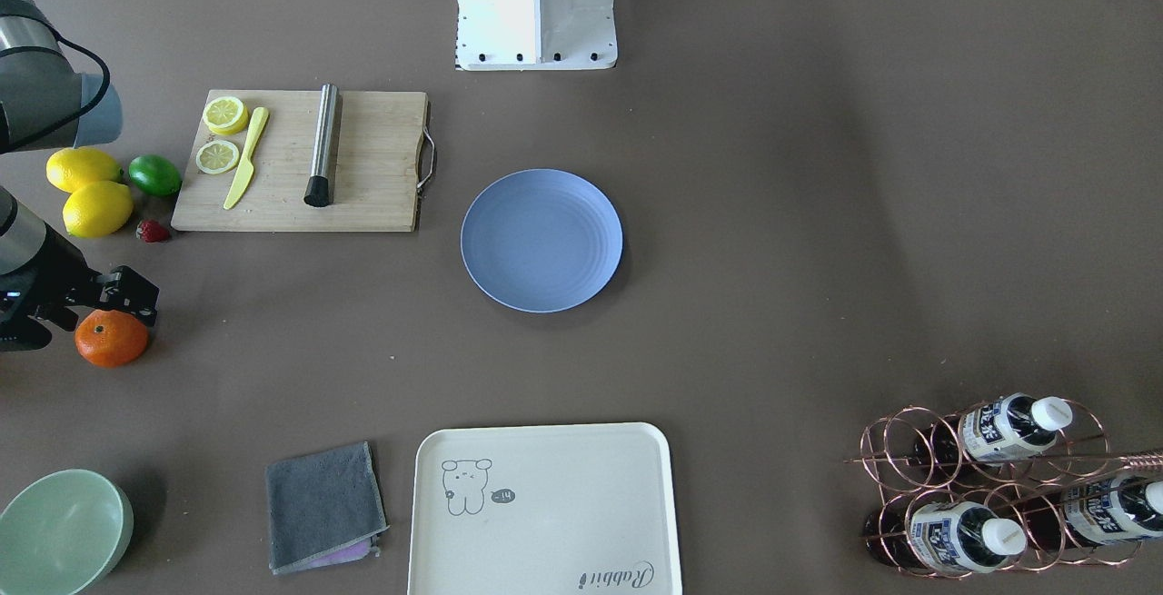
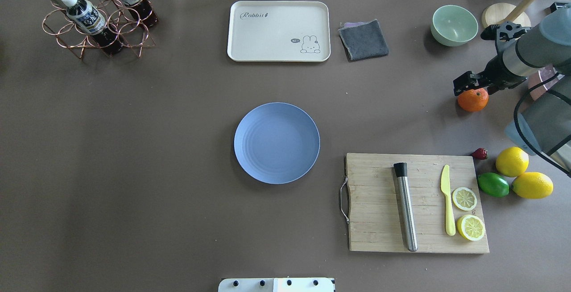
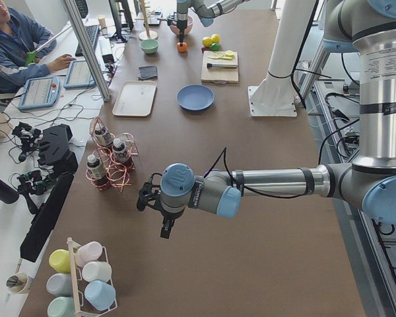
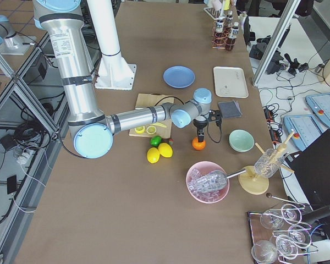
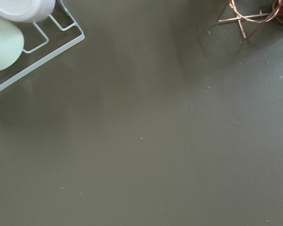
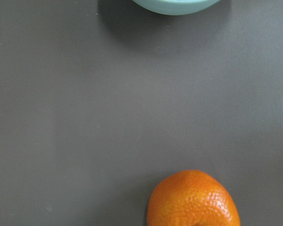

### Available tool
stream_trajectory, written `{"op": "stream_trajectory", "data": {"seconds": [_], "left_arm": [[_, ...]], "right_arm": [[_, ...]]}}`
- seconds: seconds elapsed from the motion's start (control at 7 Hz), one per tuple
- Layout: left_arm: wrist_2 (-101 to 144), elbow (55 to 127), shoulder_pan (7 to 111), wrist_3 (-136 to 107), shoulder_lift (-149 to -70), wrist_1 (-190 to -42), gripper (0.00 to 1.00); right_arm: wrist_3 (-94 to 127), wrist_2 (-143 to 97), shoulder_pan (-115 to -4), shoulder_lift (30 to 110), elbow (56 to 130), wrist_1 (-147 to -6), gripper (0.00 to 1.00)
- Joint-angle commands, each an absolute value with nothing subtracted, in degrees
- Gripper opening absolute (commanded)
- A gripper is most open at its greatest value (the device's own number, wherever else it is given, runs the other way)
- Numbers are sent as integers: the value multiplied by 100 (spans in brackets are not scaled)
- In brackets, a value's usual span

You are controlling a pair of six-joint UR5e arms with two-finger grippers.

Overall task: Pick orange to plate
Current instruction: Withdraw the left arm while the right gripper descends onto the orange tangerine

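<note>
— Brown matte paper is spread over the desk (image 1: pixel 818 213); where on it is the orange (image 1: pixel 111 339) found?
— It is set directly on the desk, on the robot's right. A round shape, a finely dimpled peel and a small dark stem mark on top are seen. It is well apart from the plate (image 1: pixel 541 241), which is laid mid-desk.
— How is the plate made out?
— As a flat, round, periwinkle-blue disc, smooth and matte, with faint concentric rings.
— And the jaws?
— The right jaws, black, are held just above the orange and spread apart, with nothing gripped. Whether the peel is touched cannot be told. The left jaws are shown only in the side view, near a copper wire bottle rack (image 3: pixel 112 162); whether they are open or closed cannot be told.
— What is placed around the fruit?
— A smooth pale green bowl (image 1: pixel 59 531) on one side. On the other side are a strawberry (image 1: pixel 153 231), two glossy lemons (image 1: pixel 84 168) and a lime (image 1: pixel 154 174). Beyond them lies a wooden cutting board (image 1: pixel 382 168) carrying lemon slices (image 1: pixel 224 114), a yellow plastic knife (image 1: pixel 247 159) and a steel cylinder (image 1: pixel 323 145).
</note>
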State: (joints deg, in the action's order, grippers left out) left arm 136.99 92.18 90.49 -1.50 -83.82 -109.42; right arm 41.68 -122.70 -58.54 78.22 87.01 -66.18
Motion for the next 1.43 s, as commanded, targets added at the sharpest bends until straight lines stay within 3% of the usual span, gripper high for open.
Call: {"op": "stream_trajectory", "data": {"seconds": [0.0, 0.71, 1.0, 1.14, 1.29], "left_arm": [[13693, 9228, 9062, -123, -8376, -10934, 98], [13685, 9237, 9062, -123, -8376, -10942, 98], [13685, 9229, 9062, -123, -8376, -10942, 98], [13685, 9220, 9062, -123, -8376, -10942, 98], [13685, 9228, 9062, -123, -8376, -10942, 98]], "right_arm": [[4140, -12217, -5854, 7892, 8420, -6337, 100], [4166, -12023, -5669, 7796, 8209, -6311, 100], [4166, -12006, -5651, 7805, 8209, -6293, 95], [4218, -11867, -5651, 7805, 8226, -6293, 57], [4201, -11883, -5651, 7796, 8322, -6293, 1]]}}
